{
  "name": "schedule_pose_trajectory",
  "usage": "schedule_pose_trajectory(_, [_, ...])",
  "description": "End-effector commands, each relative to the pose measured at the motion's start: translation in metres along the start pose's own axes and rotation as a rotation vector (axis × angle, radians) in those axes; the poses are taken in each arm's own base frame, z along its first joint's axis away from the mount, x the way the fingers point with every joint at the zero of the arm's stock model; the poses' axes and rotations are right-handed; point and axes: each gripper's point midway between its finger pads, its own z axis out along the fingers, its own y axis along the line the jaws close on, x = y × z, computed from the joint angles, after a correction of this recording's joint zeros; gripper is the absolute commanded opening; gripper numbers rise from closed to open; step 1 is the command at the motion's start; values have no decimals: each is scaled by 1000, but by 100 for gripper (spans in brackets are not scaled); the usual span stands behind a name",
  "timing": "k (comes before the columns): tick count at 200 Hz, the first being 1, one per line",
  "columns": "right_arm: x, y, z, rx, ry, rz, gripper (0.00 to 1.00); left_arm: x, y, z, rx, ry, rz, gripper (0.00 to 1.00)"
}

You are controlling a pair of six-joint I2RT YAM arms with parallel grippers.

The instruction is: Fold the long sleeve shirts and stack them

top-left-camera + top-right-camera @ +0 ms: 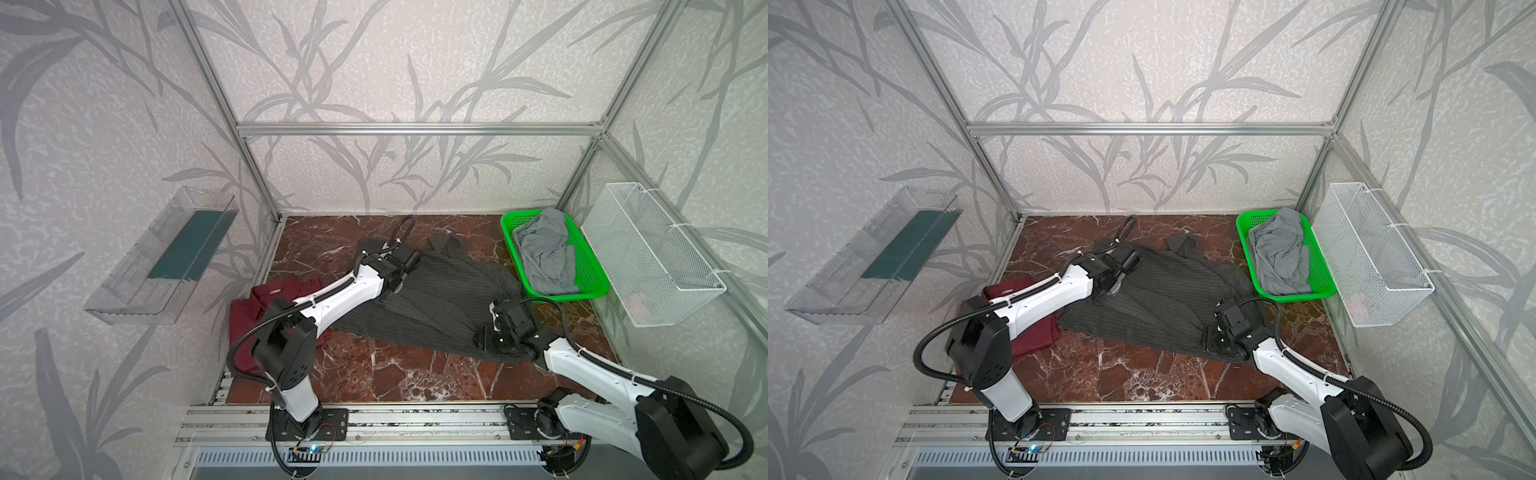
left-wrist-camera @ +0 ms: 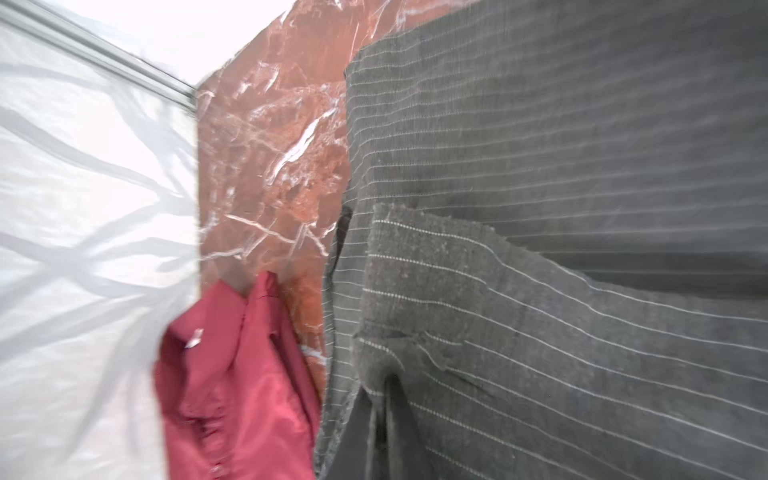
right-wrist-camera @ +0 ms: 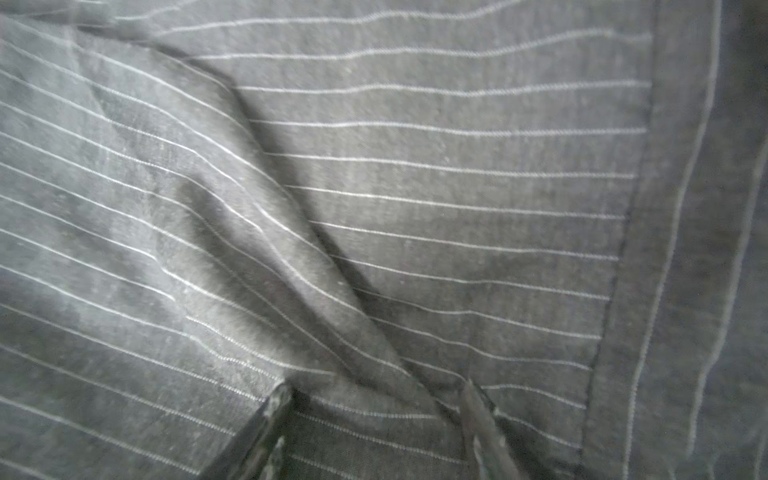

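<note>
Folding the grey shirt (image 1: pixel 436 299): left gripper (image 2: pixel 385 395) apparently clenched on its cloth. Right gripper (image 3: pixel 376 395), jaws spread over a crease, must clamp next.

Both top views look steeply down from high above the near edge of the marble table (image 1: pixel 374 374), side by side, sharing nearly the whole scene. The left wrist view hovers close over the striped shirt (image 2: pixel 540 166), red shirt (image 2: pixel 232 374) alongside. The right wrist view, nearer, shows only striped cloth.
</note>
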Motion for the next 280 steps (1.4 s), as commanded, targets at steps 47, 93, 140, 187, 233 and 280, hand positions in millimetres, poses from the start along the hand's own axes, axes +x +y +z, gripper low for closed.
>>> schedule_pose_trajectory(47, [0, -9, -3, 17, -50, 44, 63, 28, 12, 20, -85, 114, 76, 36])
schedule_pose_trajectory(93, [0, -5, -4, -4, -41, 37, 63, 46, 17, 23, -2, 184, -20, 52])
schedule_pose_trajectory(140, [-2, 2, -7, -42, -56, 22, 63, 62, 32, 24, 178, 238, -342, 60])
schedule_pose_trajectory(187, [-6, 6, -12, -55, -68, 23, 63, 75, 13, 49, 212, 318, -402, 62])
schedule_pose_trajectory(233, [-8, 9, -16, -72, -80, 21, 63, 82, -6, 77, 260, 407, -465, 54])
schedule_pose_trajectory(280, [-8, 9, -19, -76, -87, -8, 63, 93, -22, 102, 268, 483, -478, 45])
